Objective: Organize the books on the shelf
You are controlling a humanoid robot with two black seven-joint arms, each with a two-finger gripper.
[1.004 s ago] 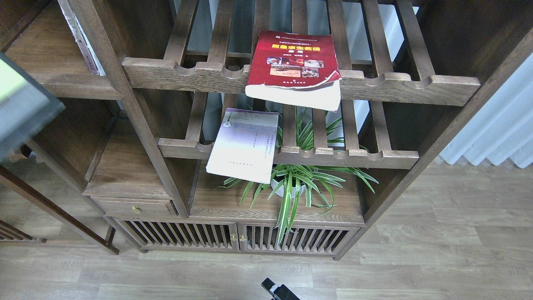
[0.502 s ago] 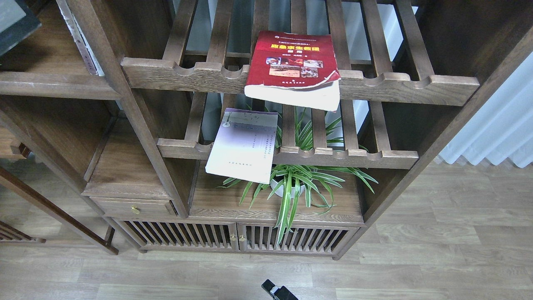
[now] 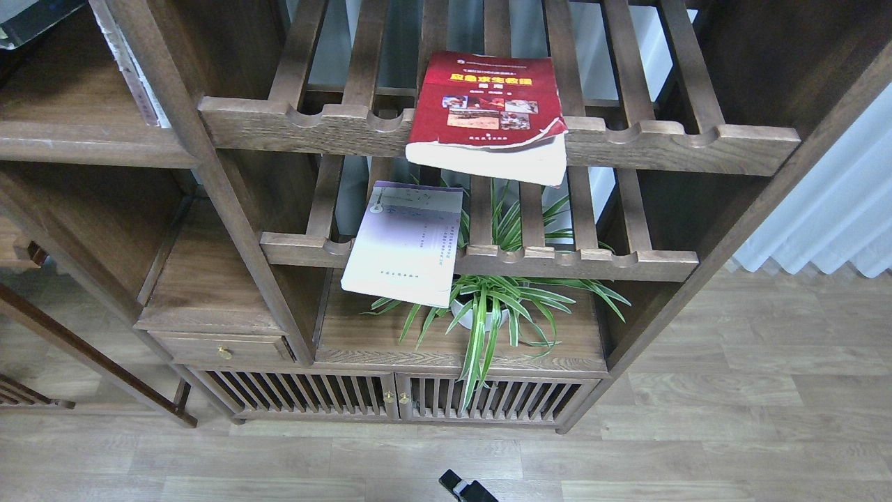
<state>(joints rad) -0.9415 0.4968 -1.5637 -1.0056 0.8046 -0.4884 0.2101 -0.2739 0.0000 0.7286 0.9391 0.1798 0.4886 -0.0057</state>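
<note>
The thick red book (image 3: 488, 104) with a curled corner lies flat on the upper slatted rack, overhanging its front rail. The thin lavender-white book (image 3: 408, 244) lies on the lower slatted rack, hanging over the front. Only a dark corner of the black-edged book (image 3: 31, 21) shows at the top left edge, above the solid dark-brown shelf (image 3: 83, 143). What holds it is out of view. A small black part (image 3: 467, 488) of my arm shows at the bottom edge; its fingers cannot be told apart.
A potted spider plant (image 3: 488, 307) stands on the low board under the racks. A vertical post (image 3: 202, 160) divides the solid shelf from the racks. A drawer (image 3: 223, 345) and slatted doors (image 3: 390, 397) sit below. White curtains (image 3: 836, 209) hang at right.
The black-edged book has gone up and left, from filling the left edge to a corner at the top left. The red and lavender books have not moved.
</note>
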